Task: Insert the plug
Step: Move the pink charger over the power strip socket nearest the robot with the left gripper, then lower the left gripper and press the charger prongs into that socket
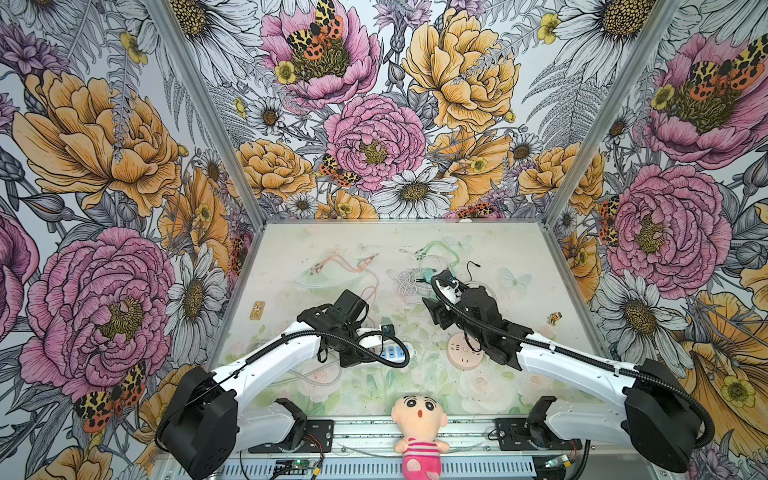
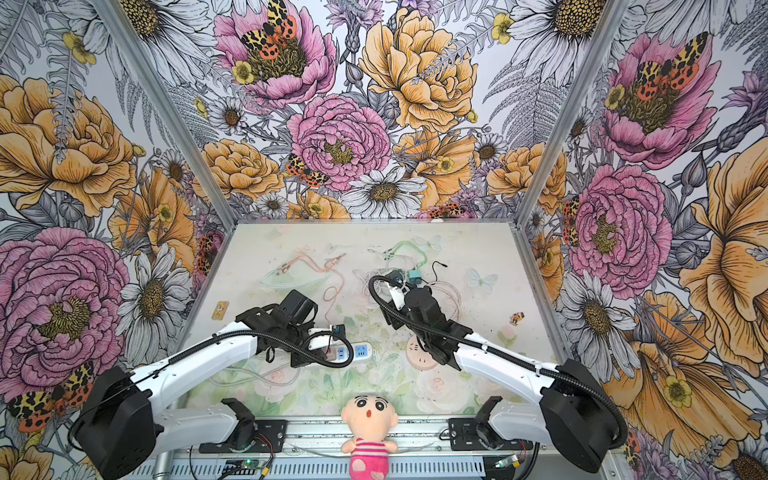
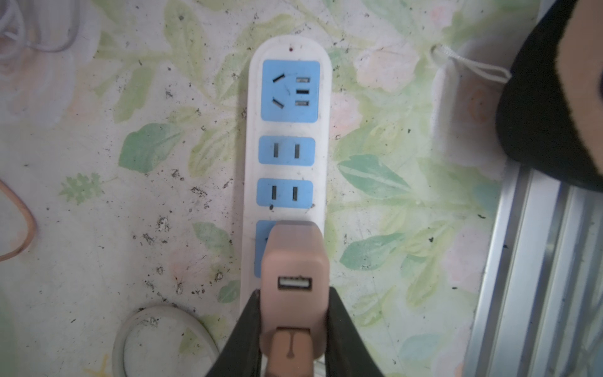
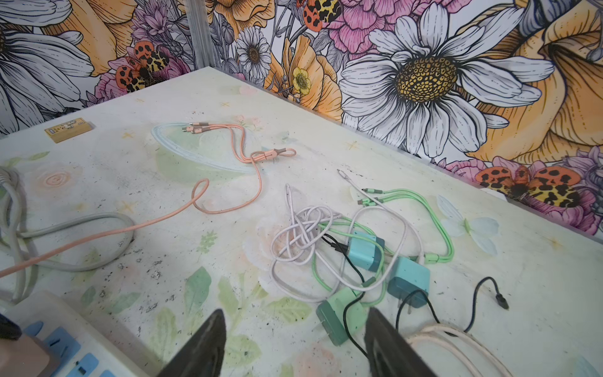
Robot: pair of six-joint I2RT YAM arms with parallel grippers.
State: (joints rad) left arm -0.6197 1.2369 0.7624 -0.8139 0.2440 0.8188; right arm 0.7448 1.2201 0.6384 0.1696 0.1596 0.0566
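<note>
left claw point(image 3: 295, 293) is clamping the pink plug point(image 3: 293, 254) over the power strip point(image 3: 287, 130), near centre
prongs are hiding; a tilted push risks sliding the unheld strip while the right claw point(image 4: 295, 313) is hanging wide, empty

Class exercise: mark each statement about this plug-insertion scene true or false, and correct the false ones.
1. The left hand grips a pink charger over the power strip. True.
2. The charger's USB port has a cable in it. False: the port is empty.
3. The right hand holds a green charger. False: it is open and empty; the green charger lies on the table.
4. Two two-pin sockets on the strip are free. True.
5. The doll sits among the cables. False: it sits at the table's front edge.
</note>
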